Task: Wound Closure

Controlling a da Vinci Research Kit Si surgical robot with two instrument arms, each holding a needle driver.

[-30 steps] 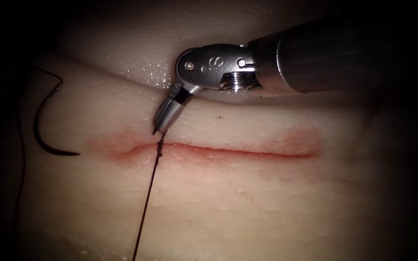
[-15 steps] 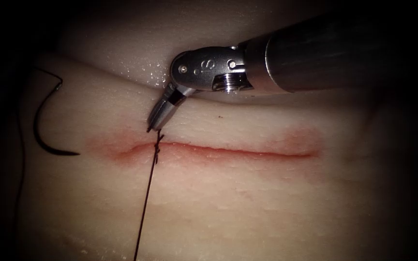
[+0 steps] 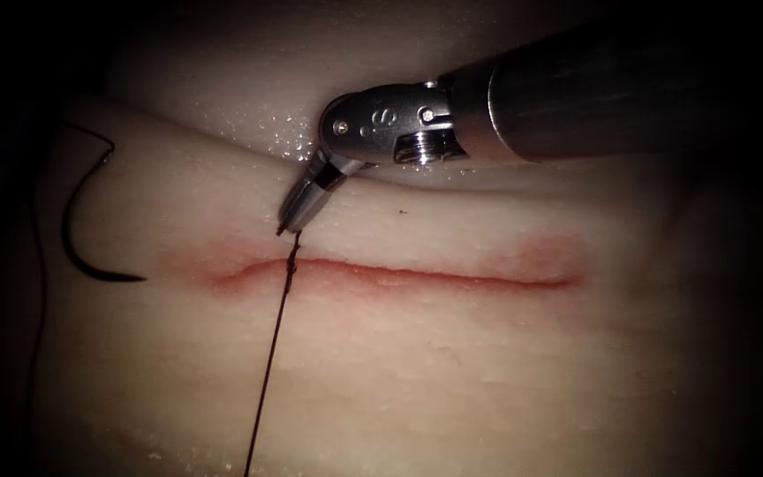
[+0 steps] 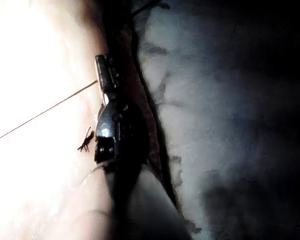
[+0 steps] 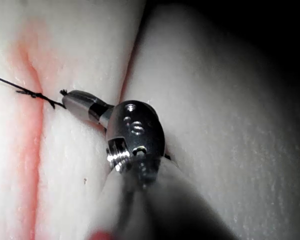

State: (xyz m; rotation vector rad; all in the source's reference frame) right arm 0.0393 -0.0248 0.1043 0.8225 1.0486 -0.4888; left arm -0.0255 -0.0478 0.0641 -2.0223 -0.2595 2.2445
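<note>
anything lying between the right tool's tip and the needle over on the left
Nothing visible: bare tissue lies between them. The right tool, shut on the thread end at the knot, sits above the cut. The needle rests flat, unheld.

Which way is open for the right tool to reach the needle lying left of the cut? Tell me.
Probably yes: the right tool, shut on the thread end, has bare tissue between it and the needle, which rests free on the surface.
</note>
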